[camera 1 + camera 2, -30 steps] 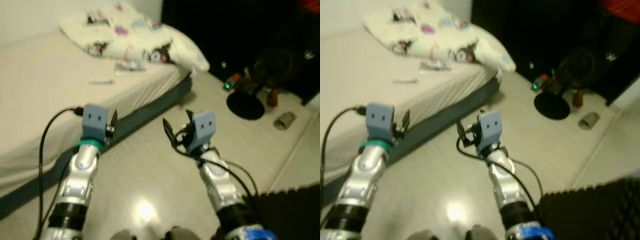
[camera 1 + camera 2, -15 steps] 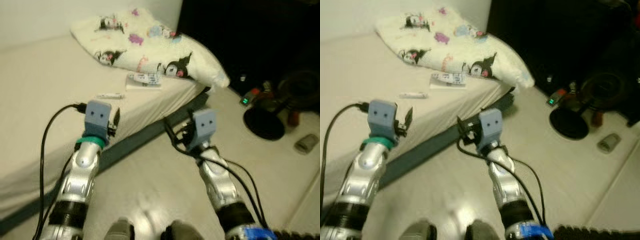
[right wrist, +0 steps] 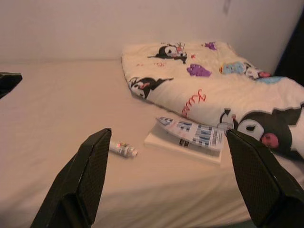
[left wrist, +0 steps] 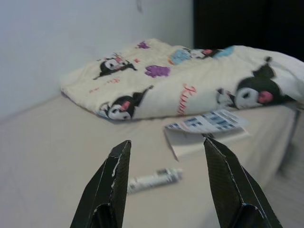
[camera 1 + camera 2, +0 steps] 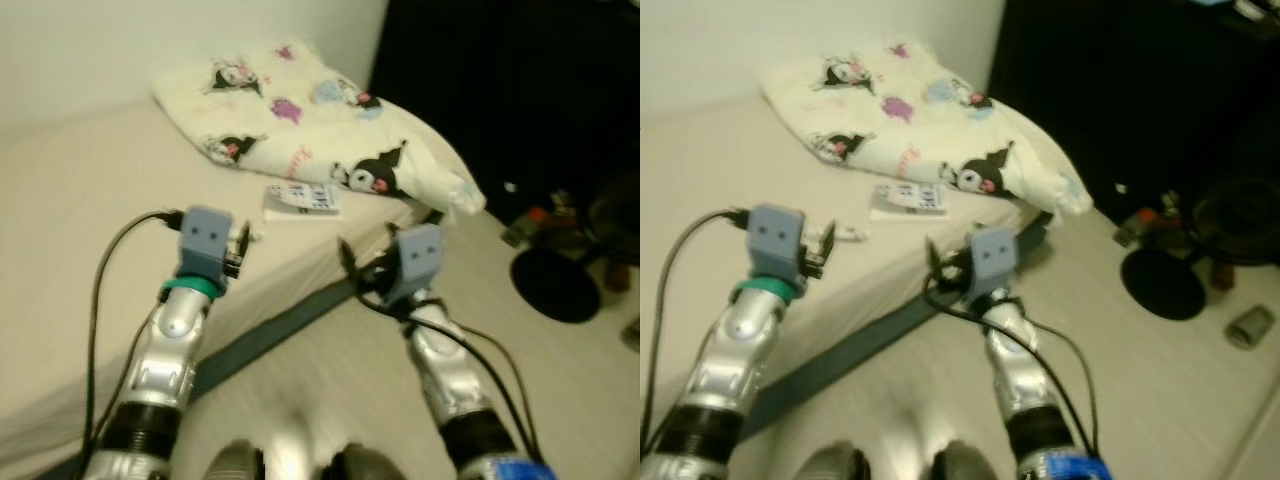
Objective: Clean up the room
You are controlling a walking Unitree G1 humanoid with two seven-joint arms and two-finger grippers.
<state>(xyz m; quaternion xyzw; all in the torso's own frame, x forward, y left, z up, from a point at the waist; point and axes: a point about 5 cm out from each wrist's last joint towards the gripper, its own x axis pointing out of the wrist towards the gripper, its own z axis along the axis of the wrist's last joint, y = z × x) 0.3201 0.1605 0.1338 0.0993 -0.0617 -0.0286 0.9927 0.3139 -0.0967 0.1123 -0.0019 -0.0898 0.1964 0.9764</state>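
Observation:
A beige bed (image 5: 70,200) carries a folded cream blanket (image 5: 310,120) printed with cartoon figures. In front of the blanket lies a flat white box with a printed packet on it (image 5: 302,200), also visible as the box (image 3: 190,135). A small white tube (image 4: 154,179) lies on the sheet nearer to me. My left gripper (image 4: 166,142) hovers open over the bed's edge, pointing at the tube. My right gripper (image 3: 168,133) is open too, held above the floor beside the bed's side, facing the box and tube. Neither holds anything.
The bed's dark base (image 5: 280,325) runs diagonally under my arms. On the pale floor at the right stand a black round fan base (image 5: 555,285), dark clutter with red parts (image 5: 1145,222) and a small grey cylinder (image 5: 1250,327). A black wall area is behind.
The camera has swung left and closer to the bed, so the blanket, box and tube now sit nearer the middle. Both arms keep the same raised pose, fingers still open.

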